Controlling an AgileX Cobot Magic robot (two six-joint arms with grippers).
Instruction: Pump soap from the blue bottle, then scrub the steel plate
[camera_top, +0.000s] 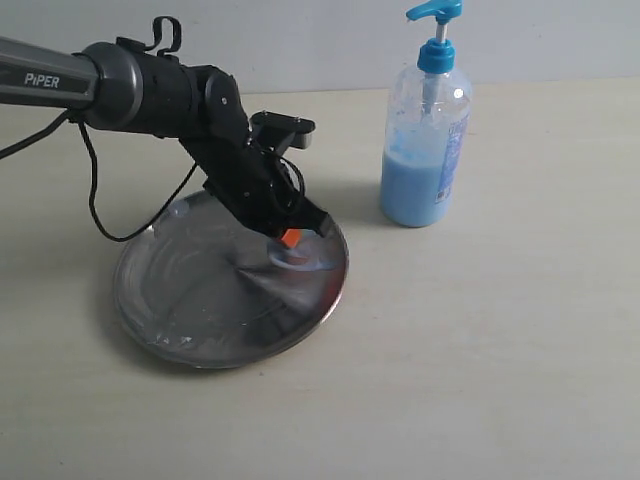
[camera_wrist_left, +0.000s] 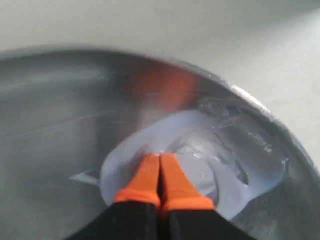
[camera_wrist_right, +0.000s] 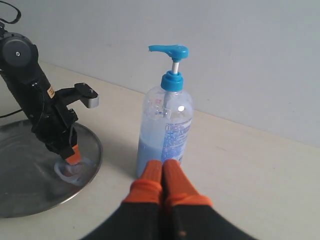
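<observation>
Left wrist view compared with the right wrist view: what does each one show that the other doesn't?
Only the left wrist view shows ripples in the soap up close, with the shut left gripper tipped into it. Only the right wrist view shows the blue bottle and the shut, empty right gripper. Both show the steel plate, the soap and the left gripper.

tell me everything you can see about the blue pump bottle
The blue bottle is tall clear plastic, standing upright on the table beside the steel plate but apart from it. A bright blue pump head sits raised on a white stem above a blue collar. Opaque light-blue soap fills roughly its lower half, with residue on the walls above. A blue-printed label wraps the side. Only the table touches it, as far as the exterior view shows.
</observation>
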